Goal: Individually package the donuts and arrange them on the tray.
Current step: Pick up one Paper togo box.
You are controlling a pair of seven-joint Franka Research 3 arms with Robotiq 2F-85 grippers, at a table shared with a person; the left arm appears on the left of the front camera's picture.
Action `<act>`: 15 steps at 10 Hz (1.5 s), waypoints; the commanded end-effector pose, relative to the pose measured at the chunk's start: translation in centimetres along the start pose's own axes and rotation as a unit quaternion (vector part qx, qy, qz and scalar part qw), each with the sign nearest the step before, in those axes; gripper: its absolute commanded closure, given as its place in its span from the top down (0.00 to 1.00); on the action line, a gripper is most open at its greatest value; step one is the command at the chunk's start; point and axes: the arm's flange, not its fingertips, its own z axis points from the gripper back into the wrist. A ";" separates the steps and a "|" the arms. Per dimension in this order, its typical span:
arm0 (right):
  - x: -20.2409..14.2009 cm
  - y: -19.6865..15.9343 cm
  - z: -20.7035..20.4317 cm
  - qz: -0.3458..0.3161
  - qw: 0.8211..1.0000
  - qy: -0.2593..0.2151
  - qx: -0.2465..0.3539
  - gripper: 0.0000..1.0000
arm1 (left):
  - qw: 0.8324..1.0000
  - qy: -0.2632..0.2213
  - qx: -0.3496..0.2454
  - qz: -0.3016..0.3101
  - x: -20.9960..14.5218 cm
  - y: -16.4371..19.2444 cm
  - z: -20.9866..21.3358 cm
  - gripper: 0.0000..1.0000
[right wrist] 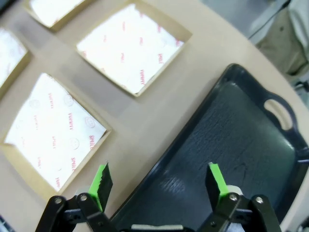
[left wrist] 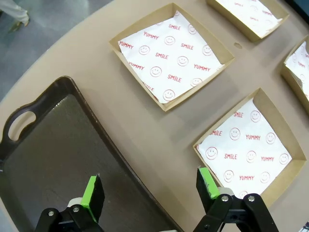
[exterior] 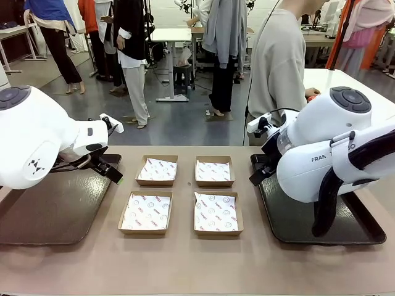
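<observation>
The donuts are out of view. Several shallow cardboard boxes lined with smiley-print paper lie empty mid-table, such as the far left box (exterior: 157, 170) and the near right box (exterior: 218, 213). One dark tray (exterior: 43, 213) lies at the left and a second dark tray (exterior: 290, 225) at the right, both bare. My left gripper (exterior: 114, 174) hangs open over the left tray's (left wrist: 53, 159) inner edge, beside a box (left wrist: 248, 147). My right gripper (exterior: 258, 177) hangs open over the right tray's (right wrist: 227, 130) inner edge, next to another box (right wrist: 50, 128).
A person (exterior: 278, 68) stands at the far right side of the table, turned away toward a white table (exterior: 333, 80) behind. Bare tabletop (exterior: 185, 265) runs along the near edge.
</observation>
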 end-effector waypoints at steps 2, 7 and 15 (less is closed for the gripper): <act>-3.8 1.1 8.5 0.024 0.998 0.052 0.028 1.00 | 0.998 0.037 -0.041 -0.029 -5.0 0.4 7.5 1.00; -11.6 2.9 16.0 -0.014 0.986 0.162 0.035 1.00 | 0.989 0.110 -0.085 -0.056 -13.3 -1.4 13.4 1.00; -8.6 -3.6 19.1 -0.277 0.913 0.000 0.298 1.00 | 0.936 0.023 -0.336 0.101 -3.6 4.5 16.4 1.00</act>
